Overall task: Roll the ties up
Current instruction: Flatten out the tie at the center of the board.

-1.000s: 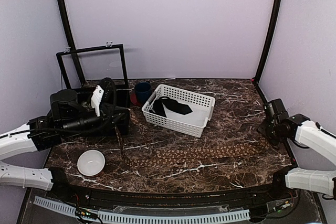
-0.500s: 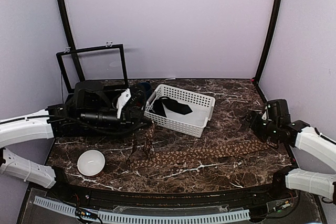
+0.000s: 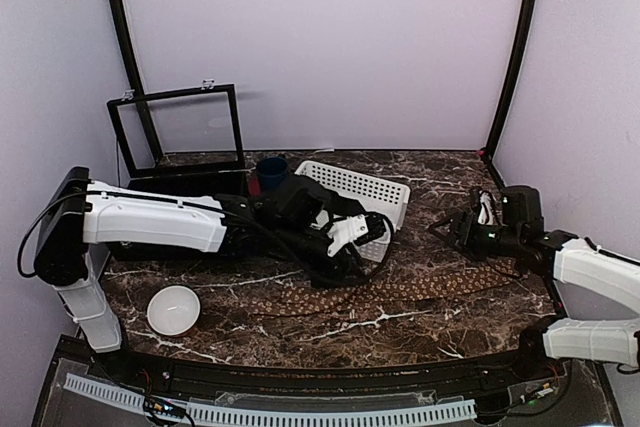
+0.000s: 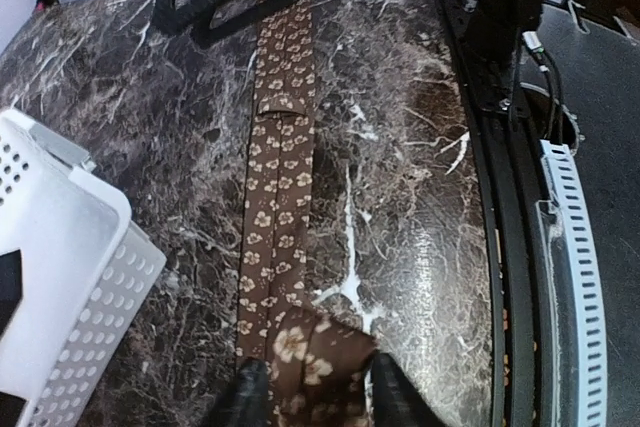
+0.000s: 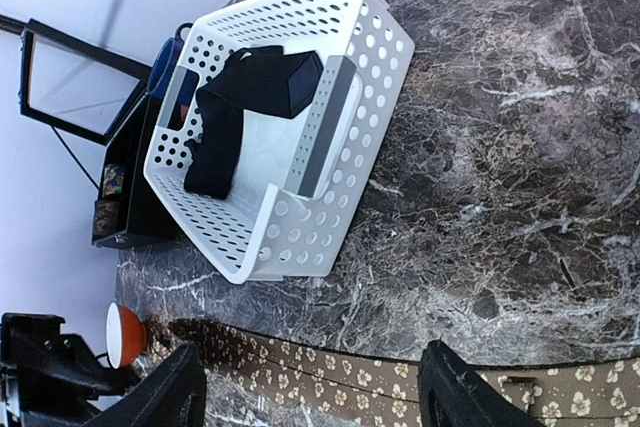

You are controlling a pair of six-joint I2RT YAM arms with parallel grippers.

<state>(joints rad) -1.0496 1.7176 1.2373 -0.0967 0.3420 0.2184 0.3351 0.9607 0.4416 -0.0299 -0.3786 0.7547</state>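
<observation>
One tie [image 3: 420, 287], brown with tan flowers, lies stretched along the table's front half. Its left end is folded back on itself. My left gripper [image 3: 343, 263] hovers well above that fold. In the left wrist view the folded end [image 4: 315, 352] lies between the parted fingers [image 4: 250, 395] of my left gripper [image 4: 318, 397], and the tie [image 4: 280, 197] runs straight away from it. My right gripper [image 3: 456, 231] hovers above the tie's right part, open. Its wrist view shows that gripper [image 5: 320, 397] spread wide over the tie [image 5: 380, 382], holding nothing.
A white perforated basket [image 3: 352, 180] stands behind the tie with a black folded cloth [image 5: 255, 87] inside. A white bowl [image 3: 173, 309] sits front left. A blue cup [image 3: 270, 171] and a black frame [image 3: 175, 127] stand at the back left.
My left arm swung right across the table, carrying the tie's left end over into a fold, and its jaws have parted. My right gripper lifted off the tie's right end and shifted left.
</observation>
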